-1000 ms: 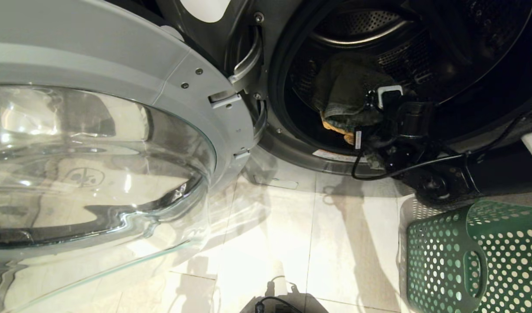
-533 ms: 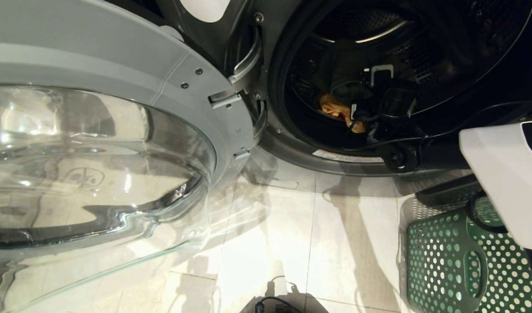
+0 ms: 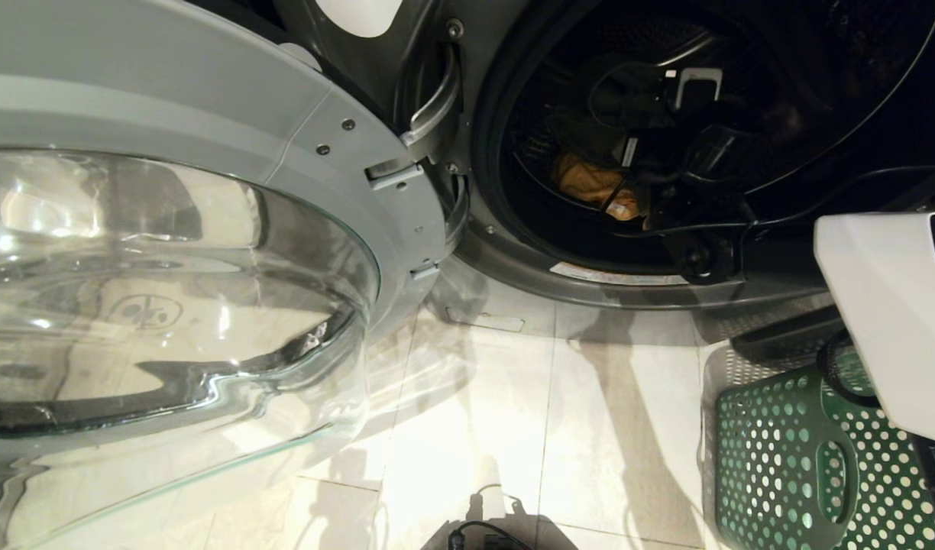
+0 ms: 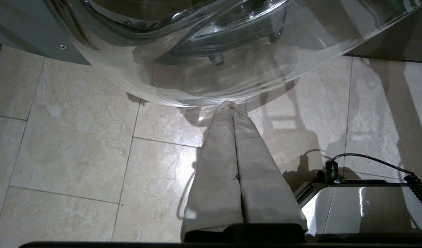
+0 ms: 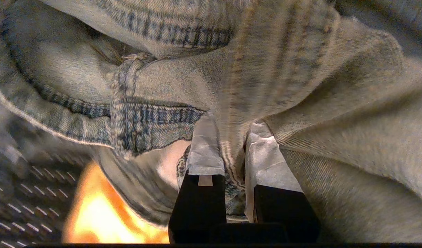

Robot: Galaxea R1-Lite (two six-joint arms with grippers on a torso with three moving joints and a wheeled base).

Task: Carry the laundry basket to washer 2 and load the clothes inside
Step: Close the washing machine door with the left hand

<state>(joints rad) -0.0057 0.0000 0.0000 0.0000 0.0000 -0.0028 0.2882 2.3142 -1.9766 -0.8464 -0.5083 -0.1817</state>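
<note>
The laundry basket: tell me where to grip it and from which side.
Take the laundry basket by the oval cut-out handle near its rim, coming from above: it stands upright on the floor and that slot faces the robot. The right gripper is shut on a grey garment inside the washer, so it would have to release first.

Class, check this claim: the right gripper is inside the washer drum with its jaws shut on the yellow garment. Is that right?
Not quite. The right gripper is inside the washer drum, but the right wrist view shows its jaws shut on the grey denim garment; the yellow garment lies loose beside it.
</note>
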